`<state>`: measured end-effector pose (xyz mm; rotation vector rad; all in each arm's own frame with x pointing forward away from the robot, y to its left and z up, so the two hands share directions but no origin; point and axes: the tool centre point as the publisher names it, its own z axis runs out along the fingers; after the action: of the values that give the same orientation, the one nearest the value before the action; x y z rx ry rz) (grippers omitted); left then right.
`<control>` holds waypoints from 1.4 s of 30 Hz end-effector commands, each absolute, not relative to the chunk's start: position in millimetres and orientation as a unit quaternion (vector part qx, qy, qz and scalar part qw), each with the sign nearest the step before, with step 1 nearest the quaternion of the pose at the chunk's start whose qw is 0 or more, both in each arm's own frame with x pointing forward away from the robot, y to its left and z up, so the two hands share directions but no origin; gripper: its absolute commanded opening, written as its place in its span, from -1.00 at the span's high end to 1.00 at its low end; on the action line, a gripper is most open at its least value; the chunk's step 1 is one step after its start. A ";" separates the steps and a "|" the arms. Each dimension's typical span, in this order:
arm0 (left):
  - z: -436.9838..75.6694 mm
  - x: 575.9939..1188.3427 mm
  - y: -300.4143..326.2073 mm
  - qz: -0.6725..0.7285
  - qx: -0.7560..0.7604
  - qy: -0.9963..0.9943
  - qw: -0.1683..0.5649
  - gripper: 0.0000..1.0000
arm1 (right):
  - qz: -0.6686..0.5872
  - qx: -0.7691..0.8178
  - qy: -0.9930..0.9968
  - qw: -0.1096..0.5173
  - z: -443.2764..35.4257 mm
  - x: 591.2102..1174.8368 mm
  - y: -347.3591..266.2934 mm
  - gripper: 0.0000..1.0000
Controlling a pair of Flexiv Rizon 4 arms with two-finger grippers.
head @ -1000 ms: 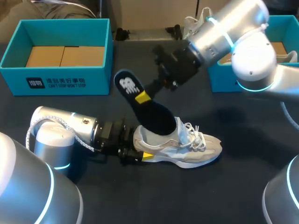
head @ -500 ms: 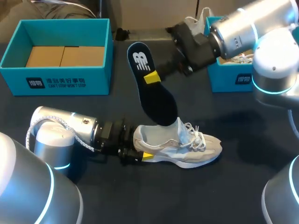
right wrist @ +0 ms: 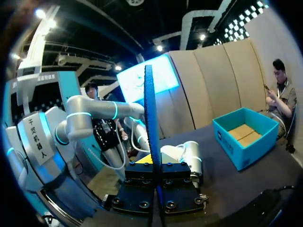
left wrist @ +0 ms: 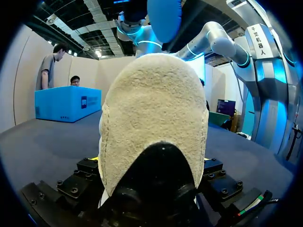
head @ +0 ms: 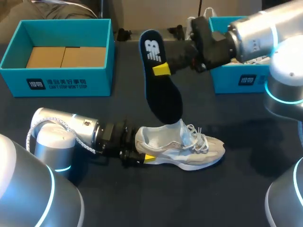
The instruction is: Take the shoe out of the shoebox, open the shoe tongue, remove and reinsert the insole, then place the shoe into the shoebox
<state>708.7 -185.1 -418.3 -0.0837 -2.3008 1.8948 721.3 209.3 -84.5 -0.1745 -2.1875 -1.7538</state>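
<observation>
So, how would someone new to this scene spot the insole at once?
Start at the dark table, where a pale shoe lies in the middle. Just above its opening hangs the insole, held by the right gripper. It is the only flat, dark, foot-shaped piece, with a white mark at its upper end.

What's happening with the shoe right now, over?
Left gripper shut on sneaker heel. Right gripper shut on insole, held above sneaker opening. Nothing in the way.

Obstacles I note: insole [head: 161, 90] hanging over shoe [head: 189, 149] opening; left gripper [head: 141, 155] at its heel; blue box [head: 57, 80] rear left, second box [head: 236, 81] rear right. Free: table [head: 189, 198] on my side of the shoe.
</observation>
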 end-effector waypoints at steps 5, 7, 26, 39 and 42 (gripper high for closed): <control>-417.5 709.2 -185.9 0.633 -0.028 -0.770 0.080 1.00 | -0.630 -0.093 -0.760 0.133 -73.4 684.7 177.0 1.00; -417.5 709.2 -185.9 0.633 -0.028 -0.770 0.080 1.00 | -0.630 -0.093 -0.760 0.133 -73.4 684.7 177.0 1.00; -417.5 709.2 -185.9 0.633 -0.028 -0.770 0.080 1.00 | -0.662 -0.128 -0.727 0.132 -45.0 637.1 136.2 1.00; -417.5 709.2 -185.9 0.633 -0.028 -0.770 0.080 1.00 | -0.659 -0.148 -0.724 0.140 -45.2 632.2 129.8 1.00; -417.5 709.2 -185.9 0.633 -0.028 -0.770 0.080 1.00 | -0.658 -0.156 -0.723 0.144 -43.9 627.5 124.3 1.00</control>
<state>708.7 -185.1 -418.3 -0.0835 -2.3010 1.8947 636.6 131.1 -45.9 -0.4333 -2.0781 -1.8928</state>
